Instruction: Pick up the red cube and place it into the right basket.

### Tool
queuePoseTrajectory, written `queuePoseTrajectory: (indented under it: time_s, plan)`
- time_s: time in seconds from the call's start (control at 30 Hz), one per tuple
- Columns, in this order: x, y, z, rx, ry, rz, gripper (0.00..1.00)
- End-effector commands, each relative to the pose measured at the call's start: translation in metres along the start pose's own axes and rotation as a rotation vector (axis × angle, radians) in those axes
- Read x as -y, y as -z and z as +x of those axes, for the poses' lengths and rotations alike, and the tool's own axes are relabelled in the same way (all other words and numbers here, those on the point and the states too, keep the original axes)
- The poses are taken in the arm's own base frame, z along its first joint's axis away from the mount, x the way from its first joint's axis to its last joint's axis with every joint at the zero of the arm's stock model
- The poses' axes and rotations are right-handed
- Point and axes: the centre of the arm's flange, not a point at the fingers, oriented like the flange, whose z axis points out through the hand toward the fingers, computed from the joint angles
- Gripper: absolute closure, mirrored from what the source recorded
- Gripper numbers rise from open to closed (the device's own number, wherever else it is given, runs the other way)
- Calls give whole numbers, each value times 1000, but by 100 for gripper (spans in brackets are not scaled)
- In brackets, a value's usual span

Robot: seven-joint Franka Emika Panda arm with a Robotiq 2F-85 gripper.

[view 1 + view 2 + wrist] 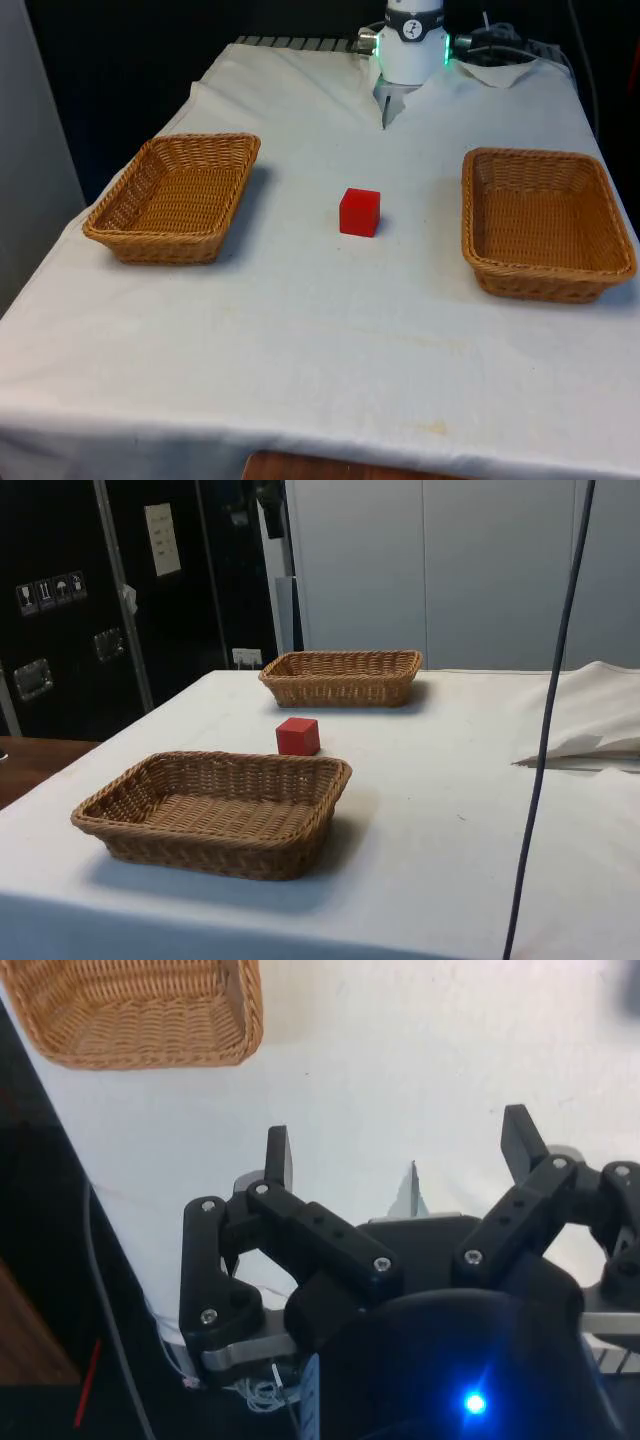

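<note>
Two wicker baskets (175, 195) (545, 222) flanked the red cube (359, 212), bare cloth (320, 340) on every side of it. Cube sat flat, one face toward the front camera, no long axis. Gripper (400, 1155) gaped wide, holding nothing.

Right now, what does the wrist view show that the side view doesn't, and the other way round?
Wrist view alone: a close look at the end effector, its two black fingers spread wide with nothing between them, hanging over the white cloth.

Side view alone: the red cube sitting on the cloth between two wicker baskets, the near basket and the far basket, with dark cabinets behind.

Both: the white tablecloth and wicker basket weave; the wrist view catches a corner of one basket, though I cannot tell which.
</note>
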Motion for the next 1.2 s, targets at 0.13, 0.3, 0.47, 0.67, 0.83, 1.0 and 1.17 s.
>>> queuePoseTrajectory:
  time_s: [0.13,0.3,0.47,0.67,0.83,1.0,1.17]
  plan:
    - [0,-10,4,3,-2,-4,0]
    - [4,-32,10,-15,-2,-8,0]
    - [8,-44,12,-25,-1,-13,0]
    - [14,-64,12,-41,3,-17,0]
    - [18,-78,10,-50,4,-17,0]
    - [21,-91,8,-48,9,-22,0]
    - [24,-113,8,-60,0,-15,0]
